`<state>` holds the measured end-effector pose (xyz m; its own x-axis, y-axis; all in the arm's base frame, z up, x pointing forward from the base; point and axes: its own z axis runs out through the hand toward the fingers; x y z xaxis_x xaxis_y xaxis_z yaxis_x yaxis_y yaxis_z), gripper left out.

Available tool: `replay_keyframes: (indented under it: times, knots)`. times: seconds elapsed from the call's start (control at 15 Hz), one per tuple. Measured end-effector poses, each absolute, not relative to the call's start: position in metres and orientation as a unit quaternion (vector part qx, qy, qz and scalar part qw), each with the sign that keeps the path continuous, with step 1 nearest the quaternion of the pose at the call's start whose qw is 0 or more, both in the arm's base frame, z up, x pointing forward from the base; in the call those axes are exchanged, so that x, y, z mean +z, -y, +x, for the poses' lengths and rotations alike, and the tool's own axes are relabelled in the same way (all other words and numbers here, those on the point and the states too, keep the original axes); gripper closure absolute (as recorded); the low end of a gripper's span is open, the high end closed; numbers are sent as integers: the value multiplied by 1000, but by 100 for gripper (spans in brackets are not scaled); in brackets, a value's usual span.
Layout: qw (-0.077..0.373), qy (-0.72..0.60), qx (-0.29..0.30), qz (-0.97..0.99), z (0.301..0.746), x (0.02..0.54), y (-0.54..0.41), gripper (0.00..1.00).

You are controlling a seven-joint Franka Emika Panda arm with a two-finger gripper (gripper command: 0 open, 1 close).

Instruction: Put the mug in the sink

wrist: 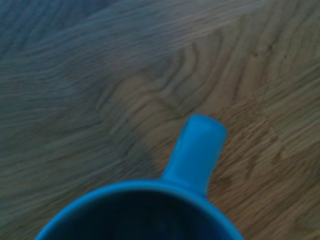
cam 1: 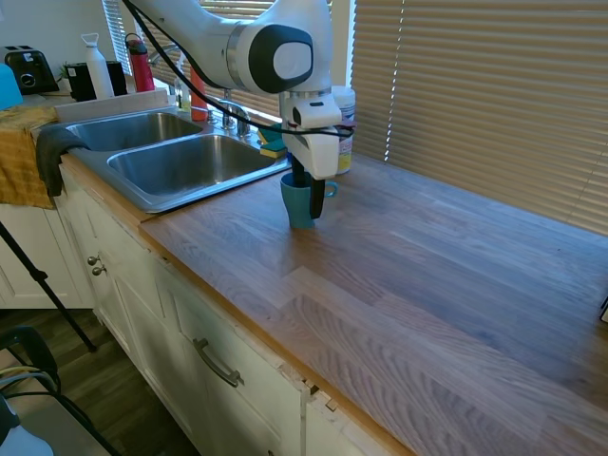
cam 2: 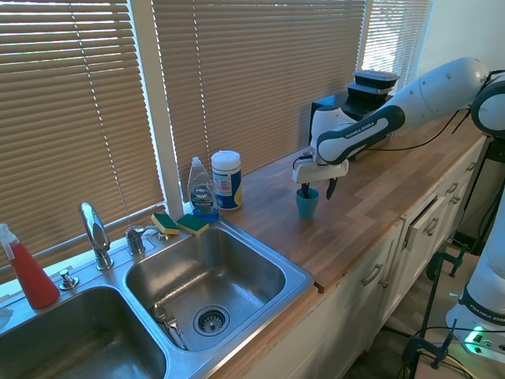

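A small teal-blue mug (cam 1: 302, 202) stands upright on the wooden counter (cam 1: 427, 285), its long axis vertical and its open mouth facing up, just beyond the right-hand end of the stainless-steel double-basin sink (cam 1: 180, 166) and well back from the counter's front edge. The white arm's claw (cam 1: 307, 195) reaches straight down over it with its fingers spread: in the first exterior view one dark finger (cam 1: 316, 198) runs down the outside of the mug wall while the other dips inside the rim, the wall between them. Whether the fingers press on the wall cannot be told. The mug's handle (cam 1: 330, 188) juts sideways, away from the sink along the counter; the wrist view shows the handle (wrist: 196, 150) lying flat over the wood grain, with the rim below it. Behind the mug, by the window blinds (cam 2: 260, 71), stand a white wipes canister (cam 2: 226, 180) and a dish-soap bottle (cam 2: 202, 189), with sponges (cam 2: 180, 223) on the sink's back edge beside the chrome faucet (cam 2: 95, 234).
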<state>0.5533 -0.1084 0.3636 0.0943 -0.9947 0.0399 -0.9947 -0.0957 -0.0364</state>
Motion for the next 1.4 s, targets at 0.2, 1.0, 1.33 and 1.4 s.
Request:
replay_keyframes:
  times: [0.2, 1.0, 1.33, 1.4]
  knots:
    - [0, -672, -25, -740, 553, 361, 108, 100]
    - [11, -664, -19, -748, 555, 356, 99, 100]
    - [20, -660, -27, -750, 556, 362, 97, 100]
    - [21, -658, -28, -752, 556, 365, 95, 100]
